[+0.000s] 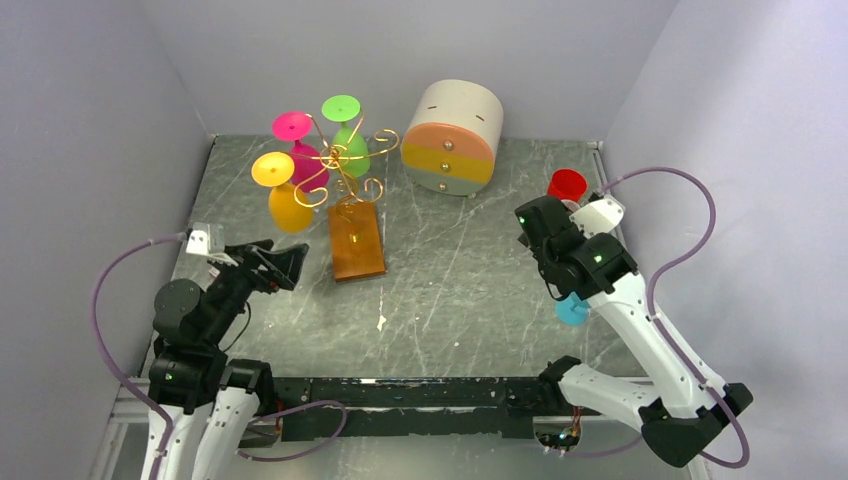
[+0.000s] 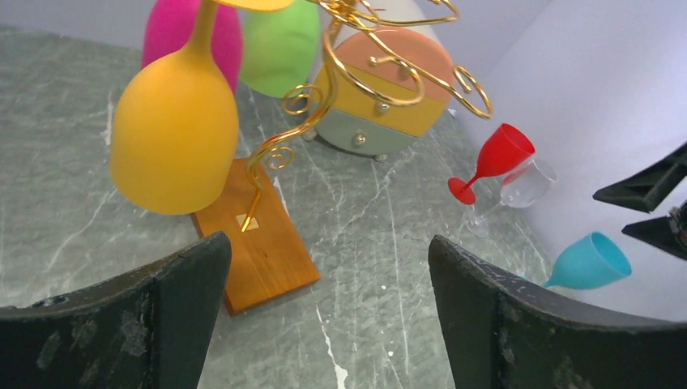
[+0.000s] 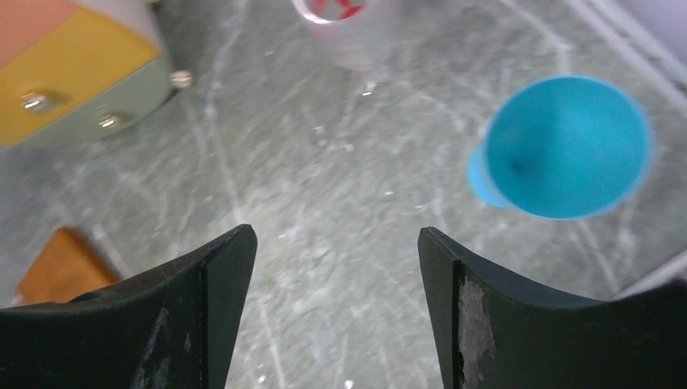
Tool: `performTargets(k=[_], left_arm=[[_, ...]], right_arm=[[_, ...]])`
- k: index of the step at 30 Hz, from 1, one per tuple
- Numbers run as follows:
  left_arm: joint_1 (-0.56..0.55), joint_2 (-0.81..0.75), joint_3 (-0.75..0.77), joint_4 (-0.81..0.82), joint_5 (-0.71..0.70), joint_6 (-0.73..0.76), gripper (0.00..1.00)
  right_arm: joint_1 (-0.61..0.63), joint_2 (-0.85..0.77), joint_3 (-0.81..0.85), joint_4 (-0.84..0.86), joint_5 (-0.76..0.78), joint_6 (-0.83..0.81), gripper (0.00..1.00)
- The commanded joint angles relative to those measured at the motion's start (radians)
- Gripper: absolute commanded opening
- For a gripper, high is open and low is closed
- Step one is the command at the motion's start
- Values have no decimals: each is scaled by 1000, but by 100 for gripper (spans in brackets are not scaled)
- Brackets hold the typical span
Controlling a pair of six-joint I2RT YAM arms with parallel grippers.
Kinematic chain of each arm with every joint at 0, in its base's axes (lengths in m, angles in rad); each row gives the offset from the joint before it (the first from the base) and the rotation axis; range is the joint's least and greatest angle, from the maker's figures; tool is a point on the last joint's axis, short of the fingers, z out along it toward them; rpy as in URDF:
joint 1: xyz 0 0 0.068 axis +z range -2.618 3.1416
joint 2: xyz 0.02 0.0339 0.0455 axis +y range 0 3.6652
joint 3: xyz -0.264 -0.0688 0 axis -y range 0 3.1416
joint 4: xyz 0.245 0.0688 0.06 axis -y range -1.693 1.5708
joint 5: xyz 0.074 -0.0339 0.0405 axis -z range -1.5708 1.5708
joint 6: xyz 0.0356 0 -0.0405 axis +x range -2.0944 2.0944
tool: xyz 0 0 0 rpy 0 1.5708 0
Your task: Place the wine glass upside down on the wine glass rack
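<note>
The wine glass rack [image 1: 345, 165] stands at the back left, a gold wire tree on a brown wooden base [image 1: 356, 242]. Three glasses hang upside down on it: orange [image 1: 287, 200], pink [image 1: 303, 150] and green [image 1: 350, 140]. My left gripper [image 1: 288, 264] is open and empty, just left of the base [image 2: 255, 243]; the orange glass [image 2: 174, 138] hangs ahead of it. On the right stand a blue wine glass [image 3: 567, 146], a red one [image 2: 498, 158] and a clear one [image 2: 526, 182]. My right gripper [image 3: 334, 243] hovers open and empty, the blue glass [image 1: 573, 308] up and to the right in its view.
A round cream drawer box [image 1: 455, 135] with pink, yellow and grey-green drawer fronts stands at the back centre, right of the rack. Grey walls close in the marble table [image 1: 450, 290] on three sides. The right arm's elbow hangs over the table's right edge.
</note>
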Motion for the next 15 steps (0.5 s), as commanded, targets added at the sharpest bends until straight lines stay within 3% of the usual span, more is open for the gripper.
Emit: performTargets(k=[1, 4, 9, 15], left_arm=[[8, -64, -78, 144, 112, 58, 94], [8, -74, -65, 138, 144, 79, 94], [8, -64, -69, 106, 112, 96, 93], [8, -22, -58, 86, 120, 98, 92]], right_arm=[[-1, 45, -7, -200, 223, 158, 72], [-2, 72, -47, -213, 266, 199, 56], [-27, 102, -98, -221, 371, 243, 47], [-152, 146, -144, -168, 357, 191, 46]])
